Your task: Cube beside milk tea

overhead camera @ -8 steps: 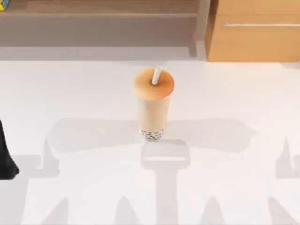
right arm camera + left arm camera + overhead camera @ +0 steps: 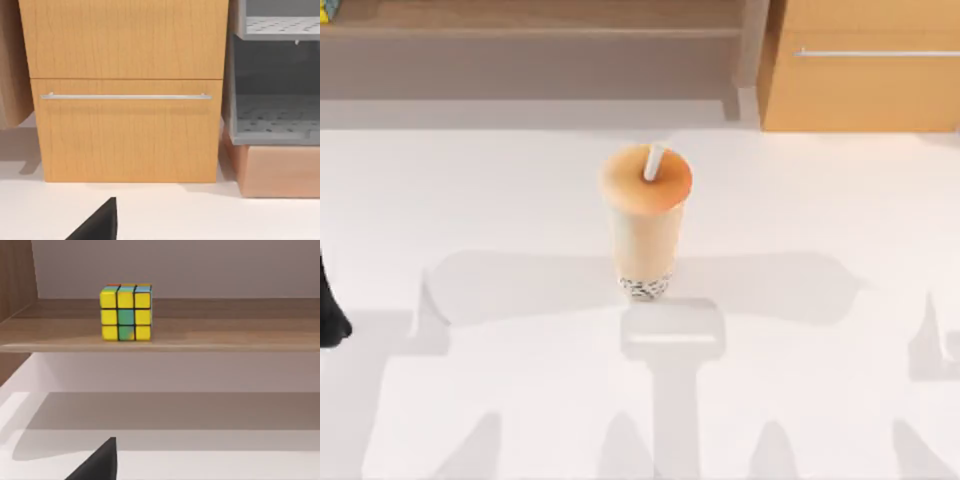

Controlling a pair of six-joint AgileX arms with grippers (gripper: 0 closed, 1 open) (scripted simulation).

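The tall clear cup of beige milk tea (image 2: 645, 225) stands upright at the white bench's (image 2: 820, 200) middle, white straw pointing up. The yellow-and-green puzzle cube (image 2: 126, 312) sits squarely on a wooden shelf (image 2: 225, 337), well beyond the left arm's dark fingers (image 2: 100, 462), whose opening cannot be told.

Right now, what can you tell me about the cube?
The cube is a small 3x3 puzzle cube with a dark grid between its squares. The face toward the left wrist camera is mostly yellow, with green squares down its middle column and a touch of orange low down. Its top shows orange and teal squares. It sits upright and square on a brown wooden shelf, above the white table. Nothing else touches it. In the top view a yellow corner peeks in at the far left.
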